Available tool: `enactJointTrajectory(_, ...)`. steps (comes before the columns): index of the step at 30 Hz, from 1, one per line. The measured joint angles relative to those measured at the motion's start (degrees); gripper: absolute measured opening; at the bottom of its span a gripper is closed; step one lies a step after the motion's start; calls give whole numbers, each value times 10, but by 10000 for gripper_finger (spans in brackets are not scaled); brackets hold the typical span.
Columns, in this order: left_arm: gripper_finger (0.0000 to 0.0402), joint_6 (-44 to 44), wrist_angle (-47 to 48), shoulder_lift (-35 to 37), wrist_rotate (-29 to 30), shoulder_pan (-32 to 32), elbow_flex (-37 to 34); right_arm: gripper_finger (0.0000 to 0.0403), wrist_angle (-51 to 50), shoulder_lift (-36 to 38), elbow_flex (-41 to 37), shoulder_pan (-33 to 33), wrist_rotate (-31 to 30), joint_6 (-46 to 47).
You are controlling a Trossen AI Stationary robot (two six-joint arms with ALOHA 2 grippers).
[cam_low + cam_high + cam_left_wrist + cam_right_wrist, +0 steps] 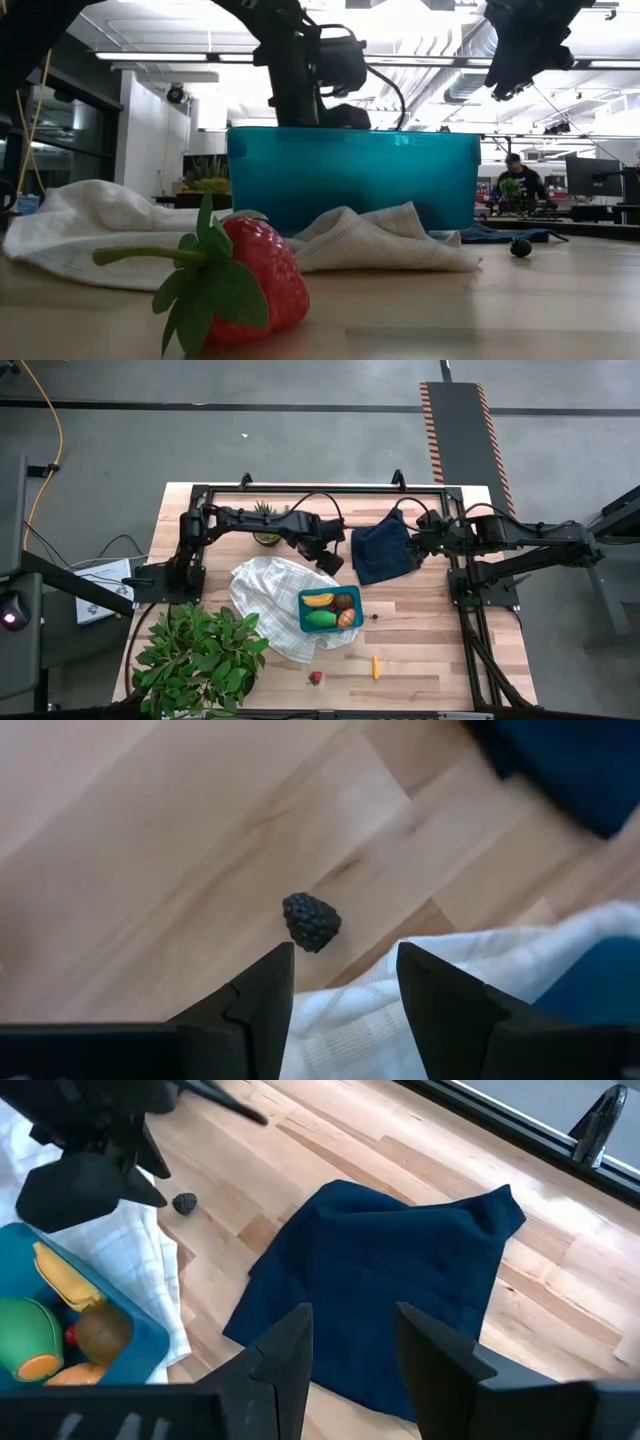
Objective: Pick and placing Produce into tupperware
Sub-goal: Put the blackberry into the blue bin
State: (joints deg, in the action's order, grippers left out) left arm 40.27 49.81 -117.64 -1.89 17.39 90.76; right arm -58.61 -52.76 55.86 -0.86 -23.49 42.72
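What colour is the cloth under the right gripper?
Dark navy cloth, plain, no pattern; clearest in the right wrist view.

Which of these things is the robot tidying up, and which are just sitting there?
For the job: teal box, banana, strawberry, carrot, dark berry, left gripper.
Just sitting there: navy cloth, white towel, leafy plant, right gripper.

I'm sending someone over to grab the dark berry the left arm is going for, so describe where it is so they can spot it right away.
Start at the teal tupperware on the white cloth. Just beyond that cloth's edge, toward the navy cloth, the dark berry lies on bare wood below the left gripper. It's small, black and bumpy, unlike the smooth, colourful produce in the box.
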Motion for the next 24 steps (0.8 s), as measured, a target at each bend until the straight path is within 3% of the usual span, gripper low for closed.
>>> enactJointTrajectory(13, 203, 117, 4, -17, -3, 2, 0, 133, 23, 0, 0, 0, 12, -69)
enactJointTrajectory(24, 191, 151, 2, -33, -1, 2, 0, 133, 53, 0, 0, 0, 51, -162)
